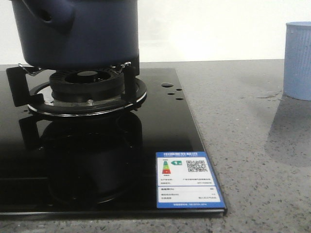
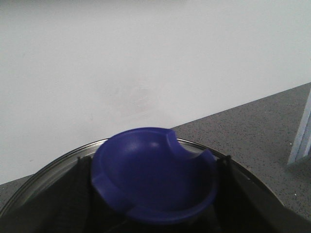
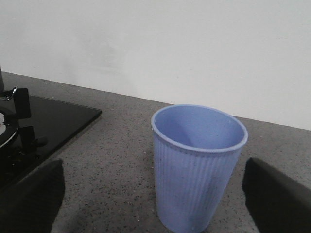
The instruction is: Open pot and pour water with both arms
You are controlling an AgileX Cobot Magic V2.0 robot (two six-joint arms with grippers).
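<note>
Pot [image 1: 77, 31] on burner; right hand [image 3: 153, 194] flanks cup [image 3: 197, 165].

Pot [image 1: 77, 34]: top cut off by front view's edge at 11 o'clock; lid and contents unseen. Cup [image 1: 297, 60]: right side cut off at 3 o'clock. Hob label [image 1: 189, 180]: print too small to read. Left gripper [image 2: 153, 225]: fingers largely cropped, grip on blue knob [image 2: 153, 174] unclear. Right gripper [image 3: 153, 213]: only blurred dark fingers [image 3: 29, 199] visible.
</note>
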